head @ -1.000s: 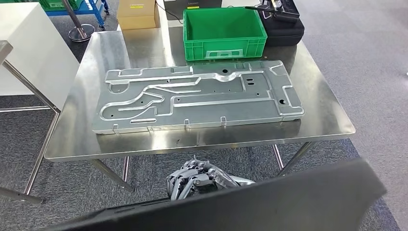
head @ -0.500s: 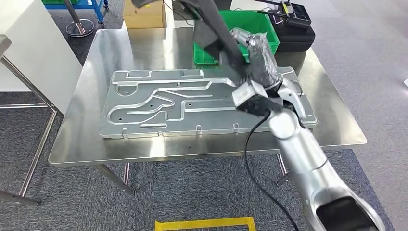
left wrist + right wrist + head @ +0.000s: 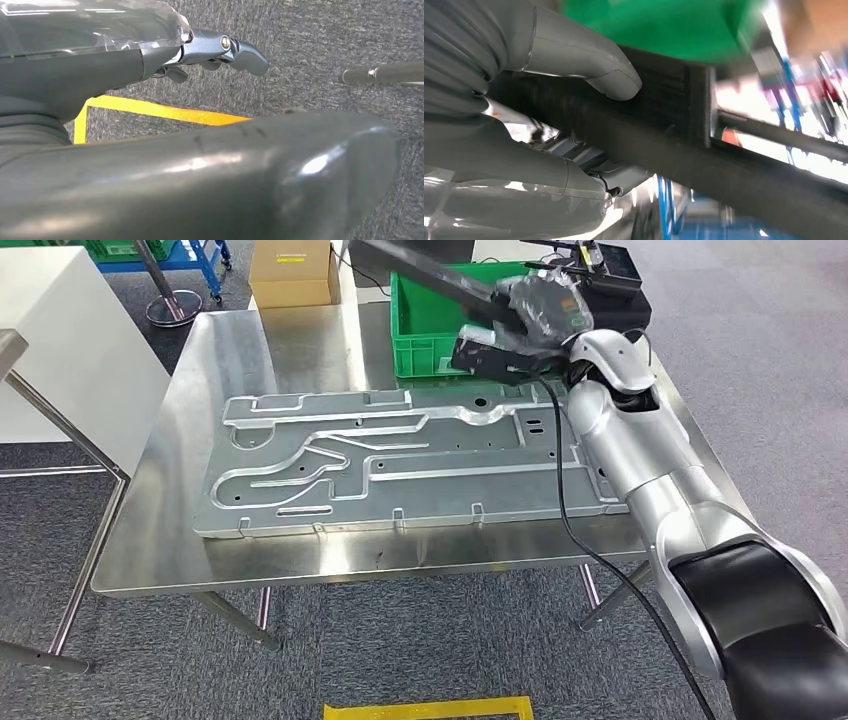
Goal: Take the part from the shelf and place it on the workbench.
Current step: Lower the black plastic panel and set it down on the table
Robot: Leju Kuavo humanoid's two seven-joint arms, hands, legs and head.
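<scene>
My right hand (image 3: 535,315) is raised over the far side of the steel workbench (image 3: 250,350), in front of the green bin (image 3: 430,335). It grips a long dark flat part (image 3: 430,275) that slants up and away to the left, above the bin. In the right wrist view my thumb (image 3: 574,55) presses on the dark part (image 3: 664,135), which runs across the picture. My left hand (image 3: 220,47) hangs above grey carpet and holds nothing.
A large embossed metal plate (image 3: 400,455) covers the middle of the workbench. Behind it stand a cardboard box (image 3: 290,270) and a black case (image 3: 620,295). A white cabinet (image 3: 60,340) is at the left. Yellow tape (image 3: 430,708) marks the floor.
My right arm has swung up from below the table's front edge with the dark part, and now reaches farther back towards the green bin. The view has shifted slightly.
</scene>
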